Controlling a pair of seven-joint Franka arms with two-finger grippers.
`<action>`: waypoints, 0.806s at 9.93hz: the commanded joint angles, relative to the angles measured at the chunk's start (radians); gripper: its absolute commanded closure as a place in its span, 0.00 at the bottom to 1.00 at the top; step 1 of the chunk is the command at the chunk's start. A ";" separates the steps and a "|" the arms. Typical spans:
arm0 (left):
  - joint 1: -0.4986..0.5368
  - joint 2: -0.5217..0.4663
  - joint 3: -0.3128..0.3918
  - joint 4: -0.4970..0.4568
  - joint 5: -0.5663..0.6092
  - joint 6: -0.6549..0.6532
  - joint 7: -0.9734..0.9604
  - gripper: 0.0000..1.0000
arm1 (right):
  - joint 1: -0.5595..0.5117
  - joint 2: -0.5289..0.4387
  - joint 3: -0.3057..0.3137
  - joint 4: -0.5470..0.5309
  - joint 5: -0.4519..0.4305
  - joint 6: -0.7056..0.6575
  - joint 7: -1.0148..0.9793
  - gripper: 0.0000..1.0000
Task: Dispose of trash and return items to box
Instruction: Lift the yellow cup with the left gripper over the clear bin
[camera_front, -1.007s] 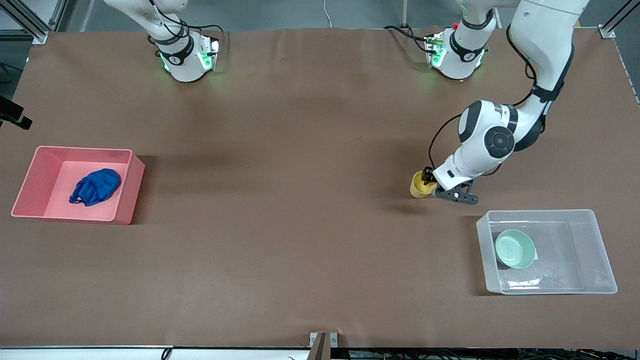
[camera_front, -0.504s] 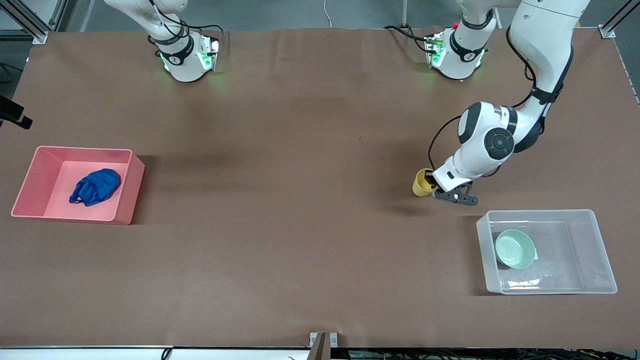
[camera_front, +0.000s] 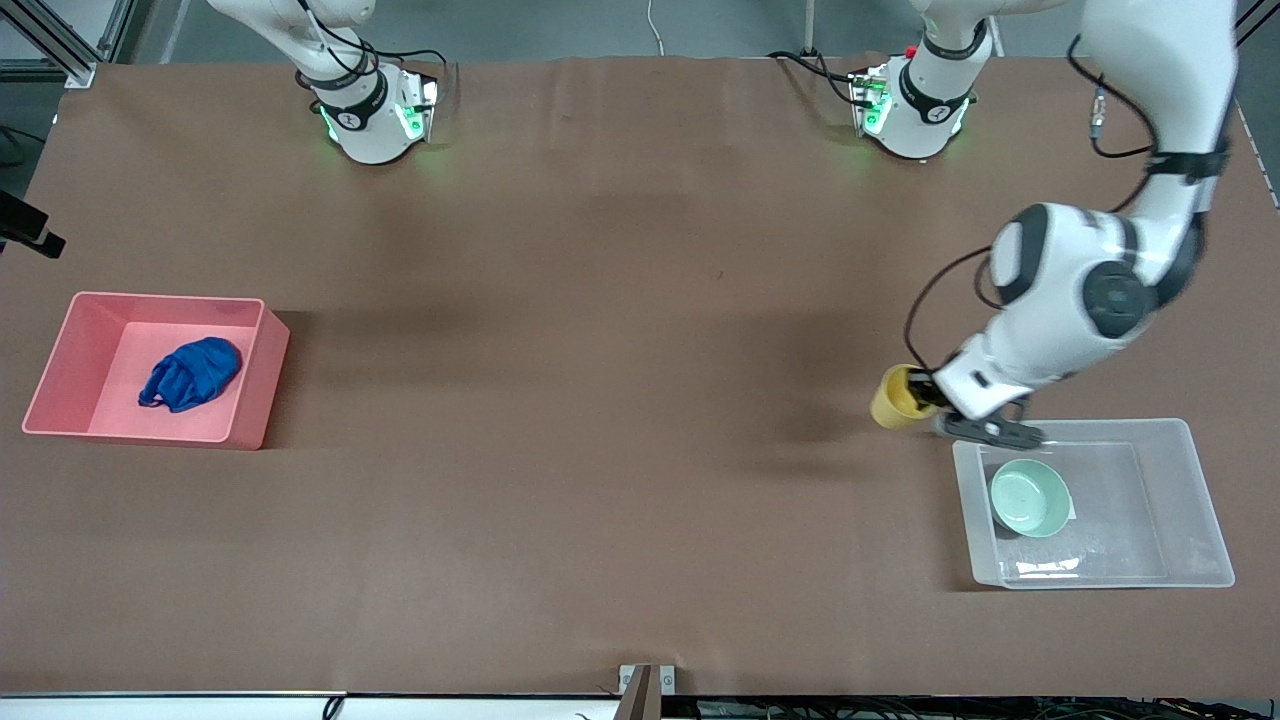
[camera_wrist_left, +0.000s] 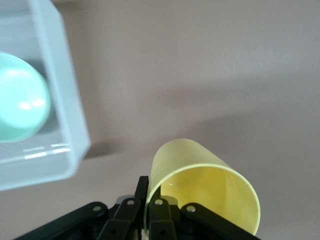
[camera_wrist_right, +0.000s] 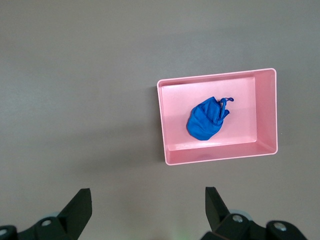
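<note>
My left gripper is shut on the rim of the yellow cup, one finger inside and one outside. The cup hangs tilted above the table, just beside a corner of the clear box. Inside that box sits the mint-green bowl. The blue trash lies in the pink bin at the right arm's end of the table. My right gripper hangs open and empty, high above the table beside the bin; the front view shows only a black fingertip of it at the left edge.
Both arm bases stand along the table's edge farthest from the front camera. A brown mat covers the table between the bin and the box.
My left gripper has shut on the yellow cup's rim, lifted it off the table and carried it toward the clear box. The right gripper has not moved.
</note>
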 joint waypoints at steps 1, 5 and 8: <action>0.067 0.131 -0.006 0.203 0.020 -0.072 0.058 1.00 | -0.002 -0.006 0.004 0.000 -0.003 -0.007 -0.002 0.00; 0.170 0.352 0.022 0.537 0.015 -0.198 0.293 1.00 | -0.004 -0.007 0.004 -0.002 -0.003 -0.013 -0.002 0.00; 0.169 0.423 0.112 0.563 0.017 -0.143 0.344 1.00 | -0.004 -0.006 0.004 -0.002 -0.003 -0.014 -0.002 0.00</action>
